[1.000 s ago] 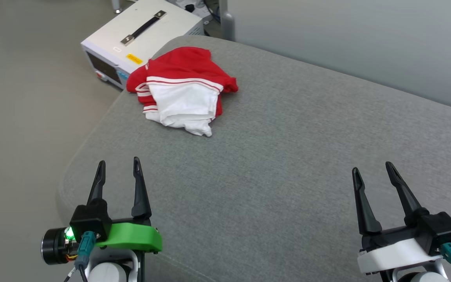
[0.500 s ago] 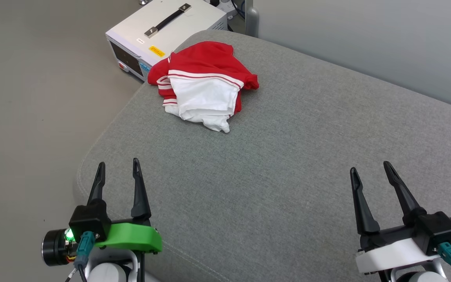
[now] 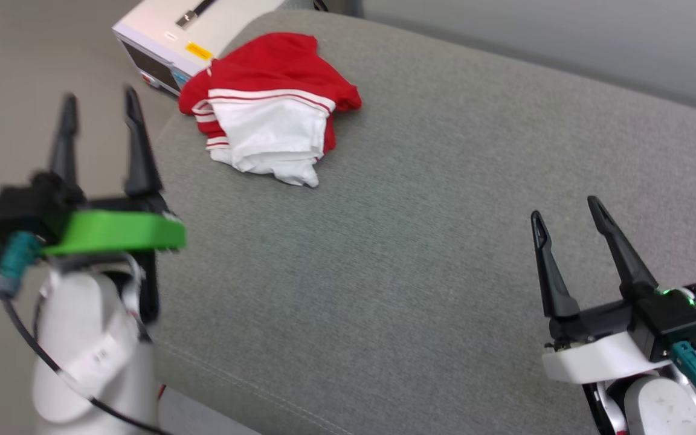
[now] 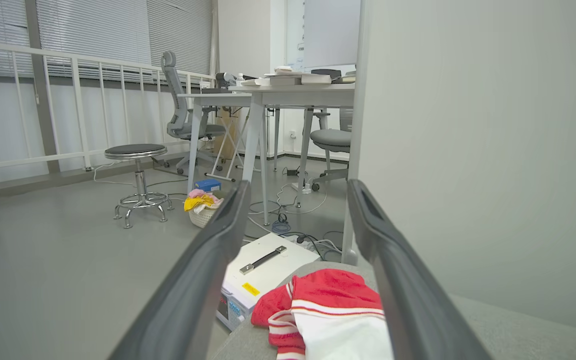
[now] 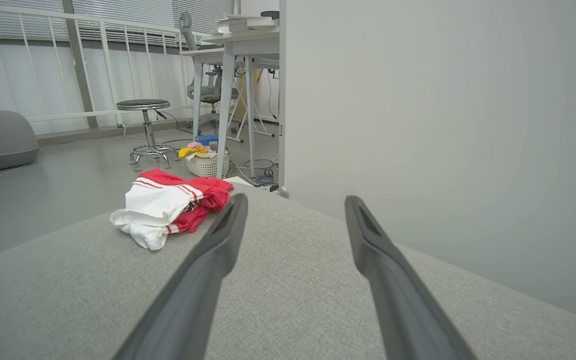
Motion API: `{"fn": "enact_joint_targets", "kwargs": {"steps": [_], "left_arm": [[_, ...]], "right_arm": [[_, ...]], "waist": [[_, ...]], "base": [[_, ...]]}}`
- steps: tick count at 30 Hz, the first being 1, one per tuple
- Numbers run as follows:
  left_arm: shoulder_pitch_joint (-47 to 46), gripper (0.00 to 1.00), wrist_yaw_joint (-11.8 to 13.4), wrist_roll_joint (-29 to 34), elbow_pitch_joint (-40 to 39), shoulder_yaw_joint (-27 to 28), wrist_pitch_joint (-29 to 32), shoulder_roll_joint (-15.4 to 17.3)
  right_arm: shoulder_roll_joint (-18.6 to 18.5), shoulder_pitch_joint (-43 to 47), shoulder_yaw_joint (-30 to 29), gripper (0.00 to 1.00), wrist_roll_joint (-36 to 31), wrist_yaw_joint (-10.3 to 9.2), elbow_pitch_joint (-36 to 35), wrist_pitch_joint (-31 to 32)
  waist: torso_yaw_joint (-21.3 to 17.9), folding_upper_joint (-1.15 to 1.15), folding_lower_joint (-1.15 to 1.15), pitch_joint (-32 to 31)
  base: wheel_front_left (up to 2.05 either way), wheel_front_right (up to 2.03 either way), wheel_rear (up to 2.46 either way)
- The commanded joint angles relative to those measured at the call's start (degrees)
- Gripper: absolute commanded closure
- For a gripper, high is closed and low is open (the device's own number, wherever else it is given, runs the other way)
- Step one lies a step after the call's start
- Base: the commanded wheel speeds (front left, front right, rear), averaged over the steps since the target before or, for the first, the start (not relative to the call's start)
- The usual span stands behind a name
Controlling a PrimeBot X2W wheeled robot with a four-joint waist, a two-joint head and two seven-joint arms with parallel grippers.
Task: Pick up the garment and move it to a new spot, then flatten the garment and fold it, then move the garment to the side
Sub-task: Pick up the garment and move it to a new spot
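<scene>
While garment (image 3: pixel 269 115) lay crumpled at far left corner of grey cushion (image 3: pixel 414 254) | red body, white sleeve uppermost, red-white striped trim | left gripper (image 3: pixel 99 96) wide, empty | right gripper (image 3: pixel 563 208) wide, empty

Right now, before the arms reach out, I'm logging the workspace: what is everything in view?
garment: one, red with white, crumpled at the cushion's far left corner
cushion: one, grey, under the garment
box: one, white with black handle, on the floor behind the garment
stool: one, dark seat, chrome legs, on the floor
basket: one, white, holding coloured cloth, near the stool
office chairs: two, grey, by the desks
left gripper: one, green mount, open, left
right gripper: one, white mount, open, lower right
</scene>
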Motion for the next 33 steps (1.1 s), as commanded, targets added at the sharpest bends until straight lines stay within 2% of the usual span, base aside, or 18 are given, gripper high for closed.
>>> {"fn": "enact_joint_targets", "kwargs": {"steps": [1,4,10,12,15,18,22,25,28,33], "left_arm": [[-3.2,0.0,-1.0,-0.2,0.4,1.2,-0.3,0.7],[-10.2,0.0,-2.9,-0.7,1.1,4.0,-0.3,2.5],[-20.5,0.0,-4.3,-2.5,4.1,6.0,-0.3,5.7],[-23.4,0.0,-4.5,-4.1,6.9,5.3,-0.3,7.1],[-27.6,0.0,-4.6,-6.5,13.5,1.4,-0.1,11.1],[-31.6,0.0,-4.6,-11.2,19.5,-2.8,3.5,14.4],[-36.1,0.0,-4.6,-19.3,26.1,-9.5,14.4,18.5],[-38.5,0.0,-4.6,-25.3,29.6,-15.0,25.1,21.5],[-39.9,0.0,-4.6,-31.2,31.4,-19.4,35.1,23.5],[-41.4,0.0,-4.6,-37.4,32.7,-26.2,47.8,26.6]], "right_arm": [[-0.4,-1.4,0.1,0.0,-0.4,-0.04,-0.8,-0.3],[-1.3,-3.3,0.1,0.0,-0.9,-0.04,-2.2,-0.3],[-2.4,-6.9,0.3,0.0,-1.8,-0.04,-4.8,-0.3],[-2.7,-7.8,0.1,0.0,-2.1,-0.04,-5.7,-0.3],[-3.1,-8.7,-0.2,0.0,-2.7,-0.04,-6.9,-0.3],[-3.4,-9.3,-0.6,0.0,-3.1,-0.04,-7.8,-0.3],[-3.8,-9.9,-0.7,0.0,-3.6,-0.04,-9.0,-0.3],[-4.2,-10.3,-0.7,0.0,-3.9,-0.04,-9.8,-0.3],[-4.5,-10.8,-0.7,0.0,-4.0,-0.04,-10.2,-0.3],[-4.8,-11.6,-0.5,0.0,-4.4,-0.04,-10.8,-0.3]], "waist": [[-4.4,0.0,0.0,5.3],[-6.1,0.0,0.0,8.9],[-8.5,0.0,0.0,14.9],[-8.9,0.0,0.0,16.4],[-9.4,0.0,0.0,18.2],[-9.8,0.0,0.0,19.6],[-10.3,0.0,0.0,21.3],[-10.6,0.0,0.0,22.6],[-10.9,0.0,0.0,23.5],[-11.6,0.0,0.0,25.2]], "base": [[0.0,0.0,0.0],[0.0,0.0,0.0],[0.0,0.0,0.0],[0.0,0.0,0.0],[0.0,0.0,0.0],[0.0,0.0,0.0],[0.0,0.0,0.0],[0.0,0.0,0.0],[0.0,0.0,0.0],[0.0,0.0,0.0]]}}
